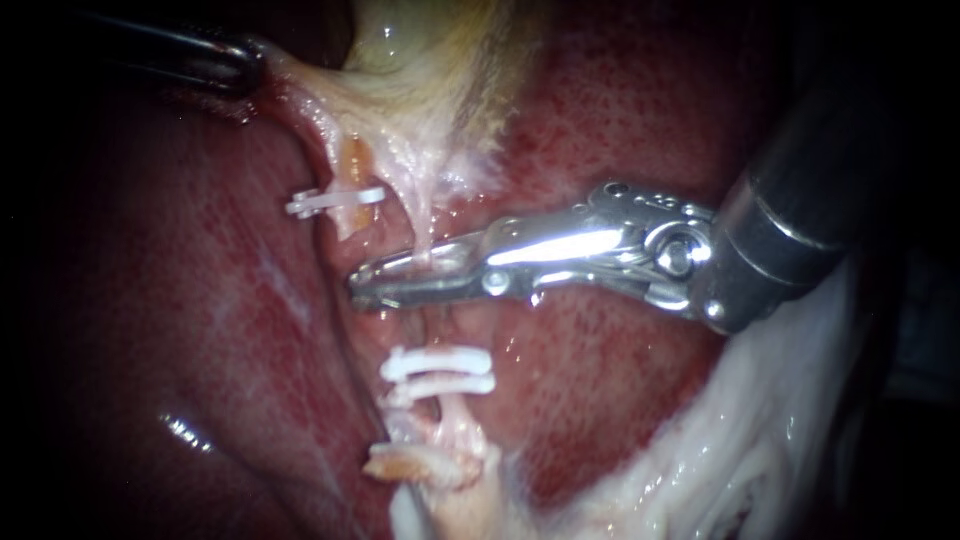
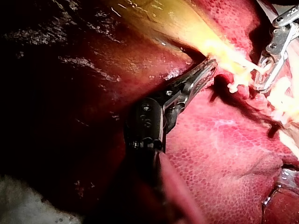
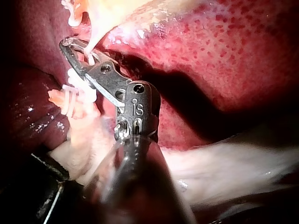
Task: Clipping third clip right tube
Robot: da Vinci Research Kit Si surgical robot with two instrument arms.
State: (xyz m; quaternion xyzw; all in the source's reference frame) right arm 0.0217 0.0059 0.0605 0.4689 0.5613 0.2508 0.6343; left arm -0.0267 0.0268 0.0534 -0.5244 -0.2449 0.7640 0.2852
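The right tool (image 1: 360, 282) comes in across the liver (image 1: 620, 110), and its two slim jaws are closed down on the right tube (image 1: 428, 232). Their tips are drawn almost together, and the thin pale strand is pinched part-way along their length. From where I stand the tube runs taut out of the gallbladder (image 1: 420, 90), passes between those jaws and goes on past them. Just beyond the jaws, on the side away from the gallbladder, two white clips (image 1: 440, 362) sit close together across the same tube, near the tool but not touching it. Off the tip of the right tool, a little towards the gallbladder, lies the left tube (image 1: 350, 165), stubby and orange-tinged, with a single white clip (image 1: 335, 200) across it. The left tool (image 2: 211, 65) is well apart from the right one. Its toothed jaws are clamped on the pale edge of the gallbladder, and the tissue is stretched towards it. Beneath the shaft of the right tool a band of wet whitish tissue (image 1: 740, 440) lies over the liver.
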